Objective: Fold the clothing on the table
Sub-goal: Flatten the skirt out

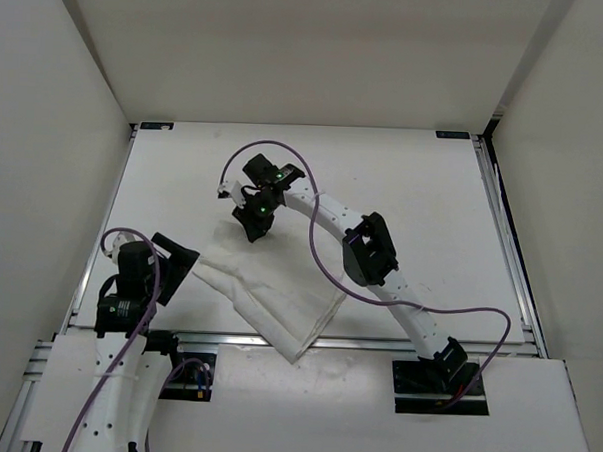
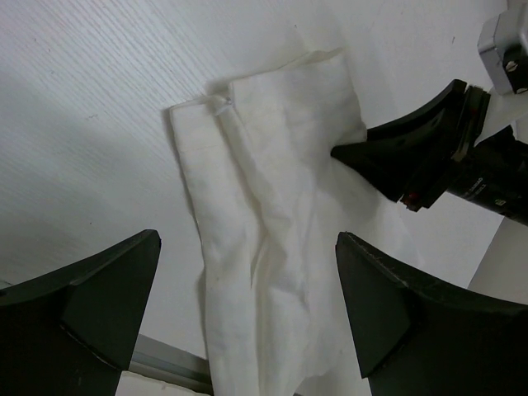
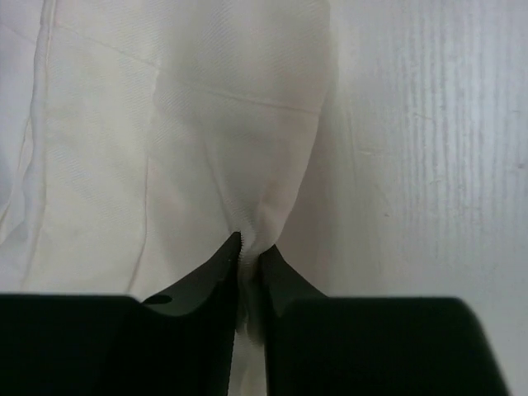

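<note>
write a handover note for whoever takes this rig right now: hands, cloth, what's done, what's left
Right hand: shut, pinching the far end of the clothing.
Left hand: open, over the clothing's left end, holding nothing.
Clothing: lies in a layered strip, diagonal, near-left on the table.
Done: looks folded at least once.
Left: probably carry the pinched end over for another fold, then release.

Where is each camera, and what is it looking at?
Top external: high up behind the robot, looking down at the table. The left arm, right arm and clothing show.
Left wrist: on the left arm, looking past the open left gripper at the clothing.
Right wrist: on the right arm, looking past the right gripper, which pinches a fold of the clothing.
Shared: the top and left wrist views both show the right gripper on the clothing.
</note>
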{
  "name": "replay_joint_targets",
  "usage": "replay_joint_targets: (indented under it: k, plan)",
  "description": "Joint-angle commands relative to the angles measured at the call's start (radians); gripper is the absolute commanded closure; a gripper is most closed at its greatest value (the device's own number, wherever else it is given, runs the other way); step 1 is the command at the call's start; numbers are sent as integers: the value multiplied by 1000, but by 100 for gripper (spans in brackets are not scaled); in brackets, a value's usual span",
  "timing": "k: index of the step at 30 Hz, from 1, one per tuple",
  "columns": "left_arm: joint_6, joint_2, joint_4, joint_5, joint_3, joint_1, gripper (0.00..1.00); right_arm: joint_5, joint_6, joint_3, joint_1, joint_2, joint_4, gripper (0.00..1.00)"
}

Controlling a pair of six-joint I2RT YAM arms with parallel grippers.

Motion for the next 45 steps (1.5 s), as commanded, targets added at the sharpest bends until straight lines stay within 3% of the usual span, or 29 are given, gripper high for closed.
replay_joint_targets:
  k: [1,4,7,17,21,26,27,30,33,36,38,39,42,43,45]
  plan:
    - [8,-2,18,13,-14,3,2,56,30,92,-26,24,20,85]
    - [8,-3,30,31,-27,3,1,68,53,180,-45,15,-8,100]
    - [4,-6,58,39,-49,12,1,32,98,259,-85,-31,-62,100]
    - [-118,-33,294,68,-172,21,1,-53,94,147,-186,-344,-99,100]
    - [-153,-37,321,77,-196,32,1,-2,23,182,-165,-430,-137,100]
    - [-191,-25,378,82,-213,28,1,30,-76,61,-41,-547,-33,100]
    - [-194,-32,394,80,-212,29,1,39,-94,104,-25,-551,-15,100]
    - [-181,-6,464,80,-211,21,1,-4,-46,144,-13,-555,41,100]
    - [-188,-8,529,76,-231,27,2,-42,-14,40,-23,-577,24,100]
    - [-203,-34,539,66,-253,29,2,-68,107,-83,-184,-575,54,100]
    - [-223,-60,526,57,-264,29,2,-97,170,-43,-286,-497,6,100]
    - [-234,-80,509,53,-276,29,2,-117,184,34,-336,-413,-25,96]
    - [-266,-111,498,45,-296,32,1,-28,154,172,-382,-208,-218,26]
    - [-271,-109,493,54,-293,32,1,11,115,155,-381,-168,-267,18]
    - [-266,-100,512,50,-290,43,2,67,83,126,-375,-157,-292,18]
